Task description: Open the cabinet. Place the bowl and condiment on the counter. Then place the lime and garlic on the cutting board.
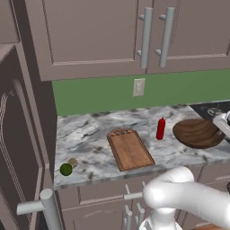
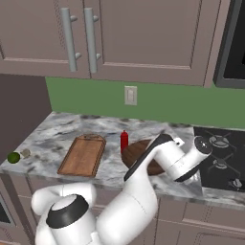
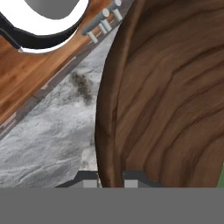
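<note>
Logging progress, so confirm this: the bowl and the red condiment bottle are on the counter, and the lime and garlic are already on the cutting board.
Not quite. The bowl and condiment bottle are on the counter, but the lime and garlic lie on the marble near the counter's left front corner, apart from the cutting board, which is bare. The left base view shows it.

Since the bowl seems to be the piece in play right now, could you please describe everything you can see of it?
The bowl is wide, shallow, dark-brown wood with fine curved grain lines. It sits at the right of the marble counter, tilted rather than flat, just right of the red condiment and beside the stovetop. The end effector is shut on its rim, one fingertip on each side of the wall.
</note>
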Controlling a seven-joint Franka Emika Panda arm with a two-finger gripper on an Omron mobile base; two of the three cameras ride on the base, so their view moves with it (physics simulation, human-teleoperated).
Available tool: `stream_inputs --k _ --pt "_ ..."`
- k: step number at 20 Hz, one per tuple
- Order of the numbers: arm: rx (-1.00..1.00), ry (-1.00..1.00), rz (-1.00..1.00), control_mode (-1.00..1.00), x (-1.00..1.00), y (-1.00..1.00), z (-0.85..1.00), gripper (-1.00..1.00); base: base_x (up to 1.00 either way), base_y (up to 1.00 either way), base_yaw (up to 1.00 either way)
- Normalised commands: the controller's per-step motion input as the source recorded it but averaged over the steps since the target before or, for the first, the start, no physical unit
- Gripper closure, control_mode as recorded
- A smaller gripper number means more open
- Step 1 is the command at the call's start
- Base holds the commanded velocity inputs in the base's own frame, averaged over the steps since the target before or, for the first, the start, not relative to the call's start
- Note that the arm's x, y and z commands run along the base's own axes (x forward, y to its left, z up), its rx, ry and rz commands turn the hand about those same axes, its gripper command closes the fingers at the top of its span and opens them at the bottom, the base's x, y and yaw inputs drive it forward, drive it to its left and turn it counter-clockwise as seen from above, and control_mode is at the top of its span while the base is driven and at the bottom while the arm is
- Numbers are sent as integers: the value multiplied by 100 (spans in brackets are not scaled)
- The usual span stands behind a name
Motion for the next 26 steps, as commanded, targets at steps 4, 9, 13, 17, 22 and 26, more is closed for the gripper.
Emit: stream_inputs --k 4,9,13,17,22,26 --pt "5 0 3 -100 19 -22 -34 100 0 0 0" --pt "5 0 2 -100 20 -18 -27 100 0 0 0" --pt "3 0 2 -100 24 -14 -11 100 0 0 0" --pt "1 1 1 -100 24 -12 -12 100 0 0 0" --pt "0 1 1 -100 21 -7 -17 100 0 0 0" --pt "0 1 0 -100 22 0 -23 100 0 0 0"
